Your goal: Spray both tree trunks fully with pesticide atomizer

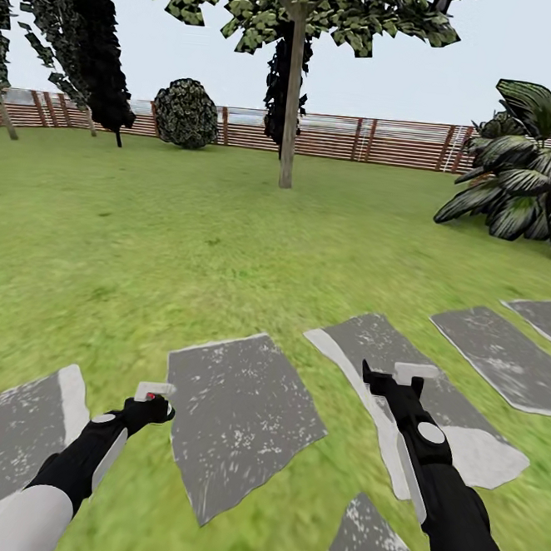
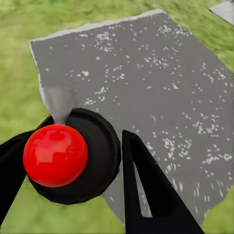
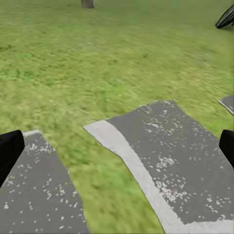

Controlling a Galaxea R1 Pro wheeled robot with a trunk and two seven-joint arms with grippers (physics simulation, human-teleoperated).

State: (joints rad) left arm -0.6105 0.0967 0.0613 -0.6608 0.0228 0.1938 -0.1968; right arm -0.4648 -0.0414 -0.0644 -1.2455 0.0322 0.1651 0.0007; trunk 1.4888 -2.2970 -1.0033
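Note:
My left gripper [image 1: 154, 404] is shut on the pesticide atomizer [image 1: 153, 393], held low over a grey stepping stone. In the left wrist view the atomizer [image 2: 73, 156] shows a round black body with a glossy red knob, and the two black fingers [image 2: 146, 190] press on its sides. My right gripper [image 1: 392, 376] hangs open and holds nothing, its fingers [image 3: 9, 151] wide apart above another stone. One tree [image 1: 299, 10] stands straight ahead on the lawn, and its pale trunk [image 1: 291, 101] is far beyond both grippers. The trunk's base [image 3: 87, 3] also appears in the right wrist view. The pesticide atomizer is in view.
Grey stepping stones [image 1: 242, 423] run across the grass floor [image 1: 144, 247] under my arms. A brown slat fence [image 1: 379, 141] closes the far side. A broad-leaved striped bush [image 1: 526, 180] sits at the right. Dark conifers [image 1: 95, 51] and a round shrub [image 1: 186, 113] stand at the back left.

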